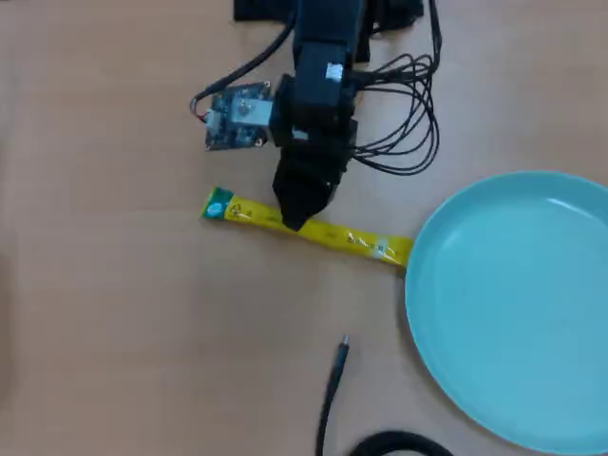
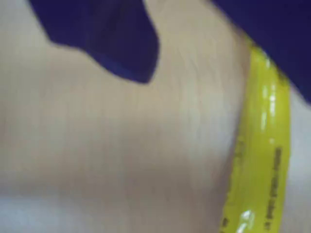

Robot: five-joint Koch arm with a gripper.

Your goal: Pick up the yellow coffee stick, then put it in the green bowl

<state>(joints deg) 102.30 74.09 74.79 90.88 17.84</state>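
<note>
A: Where was the yellow coffee stick (image 1: 309, 228)?

B: Flat on the worktop (image 1: 114, 323), long axis left to right in the overhead view, its right end touching the green bowl (image 1: 518, 304). The tool (image 1: 296, 220) stood directly over its left-middle part.

A: Was it gripped?

B: No; in the wrist view the jaws stood apart. One stick, one bowl.

stick (image 1: 309, 228) flat on table (image 1: 114, 313), left of bowl (image 1: 518, 304) | gripper (image 1: 296, 220) over stick's middle
</note>
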